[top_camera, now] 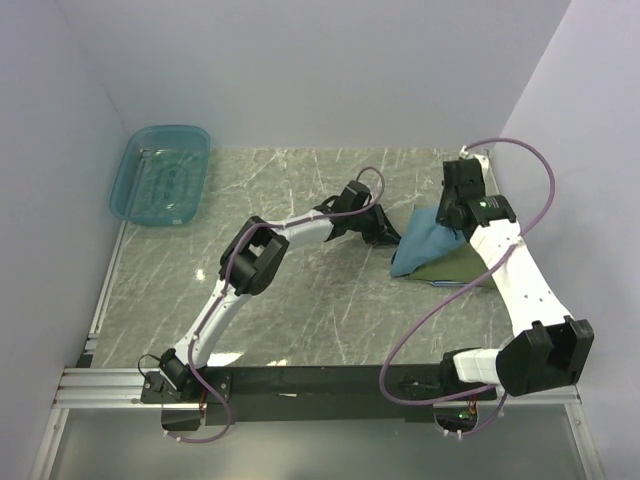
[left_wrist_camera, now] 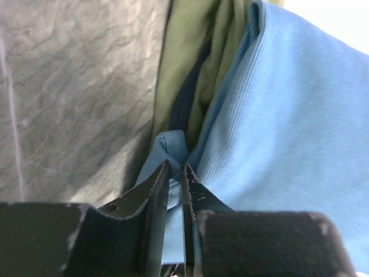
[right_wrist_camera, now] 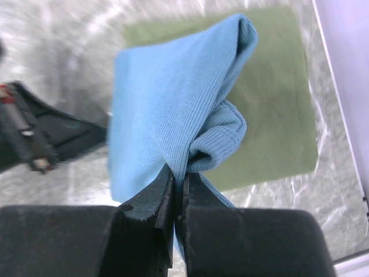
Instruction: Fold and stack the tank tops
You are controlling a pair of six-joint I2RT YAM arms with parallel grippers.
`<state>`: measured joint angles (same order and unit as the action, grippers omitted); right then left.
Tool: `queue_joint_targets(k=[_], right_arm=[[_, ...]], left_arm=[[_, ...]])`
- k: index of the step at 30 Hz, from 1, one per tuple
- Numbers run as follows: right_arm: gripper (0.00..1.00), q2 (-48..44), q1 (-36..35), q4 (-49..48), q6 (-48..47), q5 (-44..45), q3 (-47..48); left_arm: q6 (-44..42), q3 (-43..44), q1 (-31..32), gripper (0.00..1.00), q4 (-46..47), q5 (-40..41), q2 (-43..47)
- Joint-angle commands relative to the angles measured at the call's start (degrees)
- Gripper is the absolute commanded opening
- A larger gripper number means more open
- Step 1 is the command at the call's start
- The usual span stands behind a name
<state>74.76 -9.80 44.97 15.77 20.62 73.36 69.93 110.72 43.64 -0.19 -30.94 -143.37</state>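
The teal-blue tank top (top_camera: 424,243) hangs folded between both grippers over the folded olive green tank top (top_camera: 455,268) at the right of the table. My left gripper (top_camera: 386,236) is shut on its left edge (left_wrist_camera: 173,151). My right gripper (top_camera: 452,222) is shut on its right edge (right_wrist_camera: 190,144), held above the olive top (right_wrist_camera: 271,109). In the left wrist view the olive top (left_wrist_camera: 190,52) lies beside the blue fabric with a dark navy strip (left_wrist_camera: 183,101) showing at its fold. The striped tank top does not show clearly.
A translucent teal plastic basin (top_camera: 160,175) stands at the back left corner. White walls close the back and both sides. The right wall runs close to the olive top. A metal rail (top_camera: 110,290) edges the table's left side.
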Motion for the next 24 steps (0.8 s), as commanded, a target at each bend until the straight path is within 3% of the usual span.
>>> queue_joint_targets(k=[1, 3, 5, 6, 9, 14, 24], right_arm=[[0.00, -2.3, 3.1, -2.8, 0.8, -1.5, -5.0], [0.04, -3.5, 5.0, -3.7, 2.1, -2.3, -9.0], [0.24, -4.0, 6.6, -4.4, 4.2, -2.6, -13.0], [0.47, -4.4, 7.2, -4.5, 5.0, -2.7, -14.1], [0.70, -6.4, 8.5, -5.1, 8.1, -1.2, -17.5], [0.74, -9.2, 9.5, -2.2, 11.3, 3.5, -17.1], [0.73, -15.2, 6.5, -4.7, 12.1, -2.8, -17.7]], left_arm=[[0.1, 1.3, 0.8, 0.20, 2.3, -2.0, -1.0], [0.1, -0.1, 1.0, 0.20, 3.2, -2.3, -0.7], [-0.3, -1.5, 1.0, 0.21, 3.2, -1.6, 0.2], [-0.5, -3.6, 0.9, 0.23, 3.3, -0.7, 0.9], [-2.3, -7.0, 0.7, 0.27, 2.3, 1.7, 4.0], [-4.3, -10.6, 0.2, 0.29, 1.4, 6.2, 8.7], [-5.4, -9.5, -0.5, 0.30, 1.5, 6.2, 8.8]])
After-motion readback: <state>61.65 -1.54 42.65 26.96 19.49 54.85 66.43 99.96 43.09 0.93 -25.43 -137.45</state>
